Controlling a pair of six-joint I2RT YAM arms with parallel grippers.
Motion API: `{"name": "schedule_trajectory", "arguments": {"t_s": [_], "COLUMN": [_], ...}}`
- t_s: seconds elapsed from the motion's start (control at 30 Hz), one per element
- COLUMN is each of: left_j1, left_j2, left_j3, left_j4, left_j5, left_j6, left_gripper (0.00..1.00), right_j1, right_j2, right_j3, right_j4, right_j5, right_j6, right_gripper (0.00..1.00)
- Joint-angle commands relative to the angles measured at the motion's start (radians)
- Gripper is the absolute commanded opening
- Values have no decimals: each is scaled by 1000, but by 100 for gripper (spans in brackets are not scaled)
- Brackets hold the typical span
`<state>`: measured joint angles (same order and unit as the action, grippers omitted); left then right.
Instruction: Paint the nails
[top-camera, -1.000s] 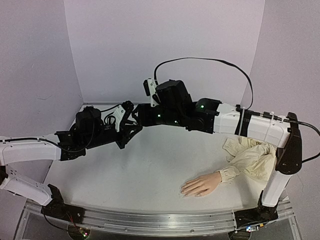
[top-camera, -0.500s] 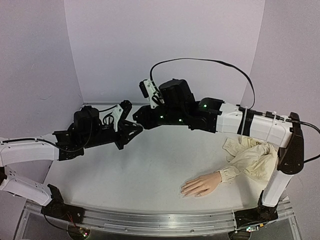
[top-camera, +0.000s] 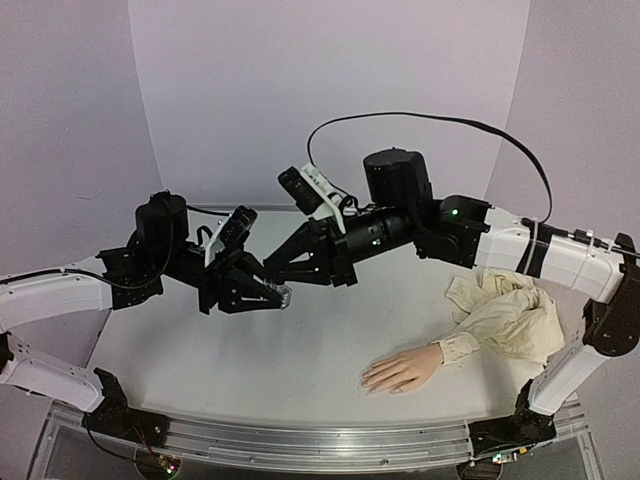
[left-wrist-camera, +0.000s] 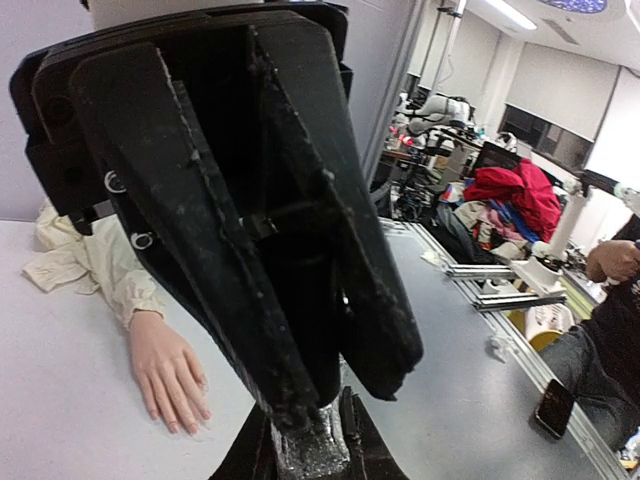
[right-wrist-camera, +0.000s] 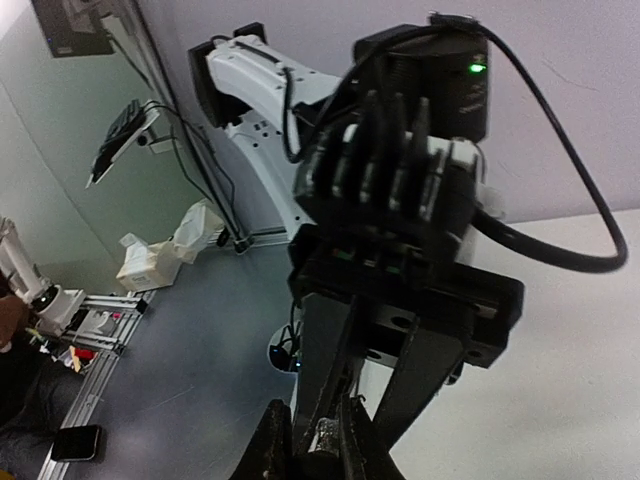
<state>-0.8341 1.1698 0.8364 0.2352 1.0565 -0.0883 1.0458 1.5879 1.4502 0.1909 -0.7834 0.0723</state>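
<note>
The mannequin hand (top-camera: 402, 369) lies palm down at the table's front right, and its cream sleeve (top-camera: 508, 316) is bunched behind it. Its nails (left-wrist-camera: 186, 418) are tiny and point to the left. Above the table's middle left, my left gripper (top-camera: 276, 295) (left-wrist-camera: 340, 400) is shut on a glittery silver polish bottle (top-camera: 284, 295) (left-wrist-camera: 316, 446). My right gripper (top-camera: 269, 275) (right-wrist-camera: 312, 422) meets it tip to tip and is shut on the bottle's cap end (right-wrist-camera: 326, 440). Both grippers hang well left of the hand.
Purple walls close in the white table (top-camera: 300, 350) at the back and sides. A metal rail (top-camera: 300, 445) runs along the near edge. The right arm's black cable (top-camera: 430, 120) arcs overhead. The right arm's forearm (top-camera: 560, 255) passes above the sleeve.
Both grippers have moved together from the back toward the front and lower, still tip to tip. The right jaws have closed on the bottle's cap end. The hand has not moved.
</note>
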Motion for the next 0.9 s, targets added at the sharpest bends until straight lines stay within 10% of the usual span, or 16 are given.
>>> {"name": "schedule_trajectory", "arguments": {"t_s": [0.0,0.2,0.37,0.5,0.63,0.87], "left_j1": [40,51,52,51,49,15], "left_j2": [3,13,-24,-33,-33,-24], "left_j3": [72,70,12,-6,-13,-12], "left_j4": [75,68,34,27,26,27], "left_j5": [140,83,-261,-472,-671,-930], "left_j6": [-17,-12,65,87,128,145], "left_gripper": [0,0,0,0,0,0], "right_j1": [31,31,31,30,31,31], "right_j2": [18,10,-49,-81,-83,-17], "right_j3": [5,-4,-48,-69,-48,43], "right_j4": [-15,-17,-19,-17,-38,-72], "right_j5": [-260,-147,181,280,493,761], "right_j6": [-45,-51,-25,21,95,293], "right_gripper": [0,0,7,60,91,86]}}
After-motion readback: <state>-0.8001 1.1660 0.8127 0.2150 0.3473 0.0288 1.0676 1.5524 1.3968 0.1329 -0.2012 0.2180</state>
